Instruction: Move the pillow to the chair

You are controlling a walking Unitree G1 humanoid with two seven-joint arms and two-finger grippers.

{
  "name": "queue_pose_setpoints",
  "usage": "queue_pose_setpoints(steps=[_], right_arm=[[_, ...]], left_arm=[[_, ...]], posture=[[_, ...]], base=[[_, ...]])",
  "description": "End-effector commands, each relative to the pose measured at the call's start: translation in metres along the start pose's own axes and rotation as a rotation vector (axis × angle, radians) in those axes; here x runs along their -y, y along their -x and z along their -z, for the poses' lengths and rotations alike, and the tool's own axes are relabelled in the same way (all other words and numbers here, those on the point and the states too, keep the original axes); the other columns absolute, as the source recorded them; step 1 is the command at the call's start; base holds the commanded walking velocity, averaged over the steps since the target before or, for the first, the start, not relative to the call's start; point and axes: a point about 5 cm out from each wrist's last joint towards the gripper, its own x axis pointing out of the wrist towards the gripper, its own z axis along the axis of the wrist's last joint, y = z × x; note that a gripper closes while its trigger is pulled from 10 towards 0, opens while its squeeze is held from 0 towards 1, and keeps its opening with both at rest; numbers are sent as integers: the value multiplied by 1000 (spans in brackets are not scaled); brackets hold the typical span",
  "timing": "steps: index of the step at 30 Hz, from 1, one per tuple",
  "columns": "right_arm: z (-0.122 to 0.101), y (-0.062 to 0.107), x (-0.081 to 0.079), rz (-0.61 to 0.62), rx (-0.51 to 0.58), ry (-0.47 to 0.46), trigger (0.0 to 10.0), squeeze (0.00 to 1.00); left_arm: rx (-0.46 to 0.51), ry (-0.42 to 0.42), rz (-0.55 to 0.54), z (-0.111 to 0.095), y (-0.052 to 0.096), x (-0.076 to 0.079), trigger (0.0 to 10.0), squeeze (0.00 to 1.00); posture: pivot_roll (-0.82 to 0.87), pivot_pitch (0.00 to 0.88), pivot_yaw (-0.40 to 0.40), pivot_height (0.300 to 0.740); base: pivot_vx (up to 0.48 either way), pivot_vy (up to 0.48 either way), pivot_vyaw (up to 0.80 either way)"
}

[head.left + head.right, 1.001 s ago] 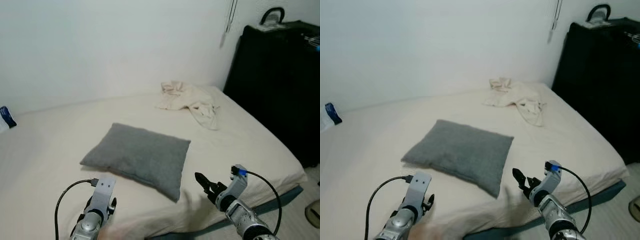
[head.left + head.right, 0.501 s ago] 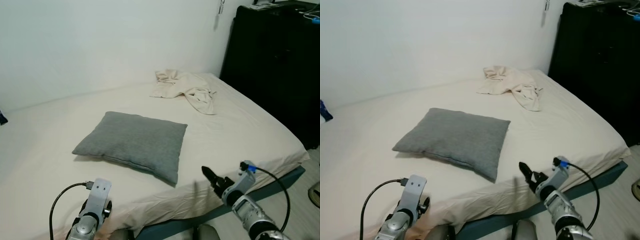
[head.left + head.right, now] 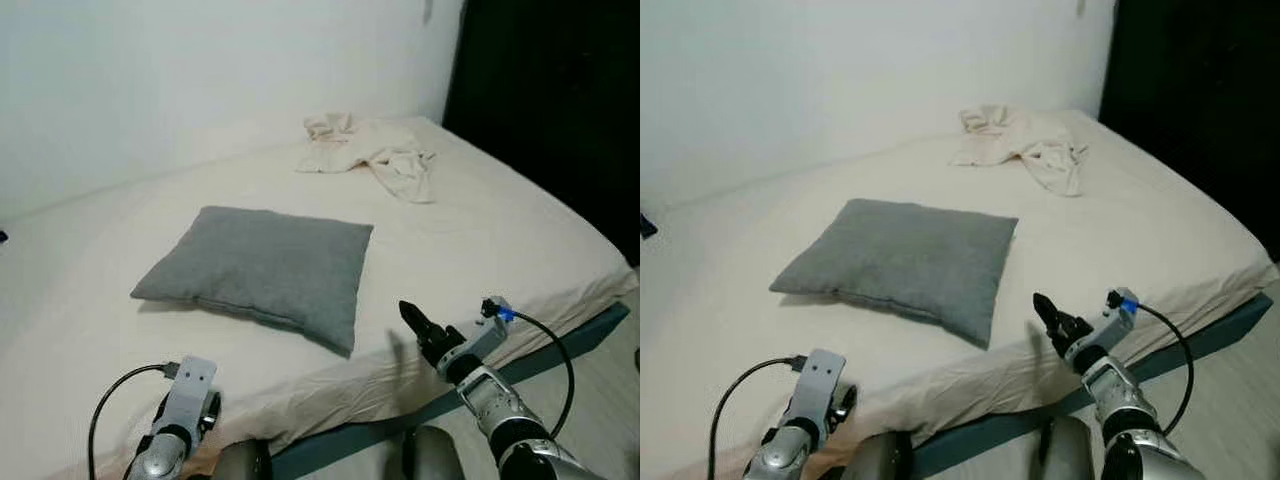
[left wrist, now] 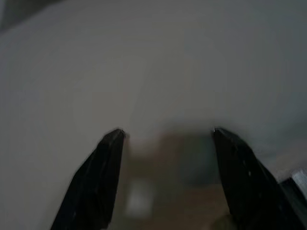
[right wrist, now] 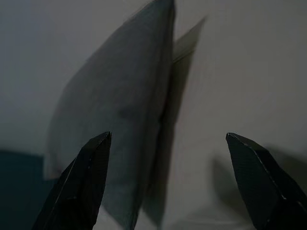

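A grey pillow (image 3: pixel 265 270) lies flat on the cream bed (image 3: pixel 500 230), near its front edge. My right gripper (image 3: pixel 412 320) hovers at the bed's edge, just right of the pillow's near corner and apart from it. In the right wrist view the pillow (image 5: pixel 120 120) lies ahead between the fingers (image 5: pixel 91 182), and the right gripper (image 5: pixel 169 136) is open and empty. My left arm (image 3: pixel 188 395) is low at the bed's front edge, left of the pillow. In the left wrist view the left gripper (image 4: pixel 168 131) is open over blurred pale sheet.
Crumpled beige clothing (image 3: pixel 372 152) lies at the bed's far right corner. A tall black cabinet (image 3: pixel 560 100) stands to the right of the bed. A white wall (image 3: pixel 200 70) runs behind it. Pale floor (image 3: pixel 610 390) shows at the lower right.
The view has shifted nearer and lower toward the bed. The pillow stays where it lay. My right gripper now reaches a little closer to the pillow's near corner.
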Motion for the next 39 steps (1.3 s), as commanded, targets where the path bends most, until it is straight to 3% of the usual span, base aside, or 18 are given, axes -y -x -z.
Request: queue_pose_setpoints(steps=[1, 3, 5, 14, 21, 29, 30, 36, 39], right_arm=[[12, -8, -12, -59, -41, -31, 10000, 0], [13, -10, -15, -74, -42, -37, 10000, 0], [11, -20, -29, -155, -33, -65, 10000, 0], [-5, -42, -54, -196, 39, -75, 10000, 0], [-4, -56, -76, -233, 54, -91, 10000, 0], [6, -75, -117, -346, 23, -112, 10000, 0], [10, -76, -120, -358, 15, -106, 0, 0], [19, -75, -125, -392, -3, -84, 0, 0], [19, -73, -118, -331, -14, -53, 0, 0]], left_arm=[[-69, -39, 0, 19, 13, -11, 10000, 0], [-63, -42, -3, 19, 15, -14, 10000, 0], [-47, -51, -22, 19, 22, -23, 10000, 0], [-25, -111, 8, 18, 43, -30, 10000, 0], [-20, -147, 34, 13, 60, -33, 10000, 0], [-34, -177, 42, 6, 71, -41, 10000, 0], [-34, -178, 41, 5, 70, -40, 10000, 0], [-37, -171, 40, 1, 68, -37, 10000, 0], [-38, -161, 44, -2, 66, -32, 10000, 0]], posture=[[111, 221, 117, 576], [116, 226, 118, 576], [154, 256, 129, 576], [206, 326, 168, 576], [234, 359, 188, 576], [244, 373, 204, 576], [239, 369, 200, 576], [218, 364, 188, 576], [204, 358, 179, 576]], base=[[0, 0, 0], [0, 0, 0], [0, 0, 0], [0, 0, 0], [0, 0, 0], [0, 0, 0], [0, 0, 0], [0, 0, 0], [0, 0, 0]])
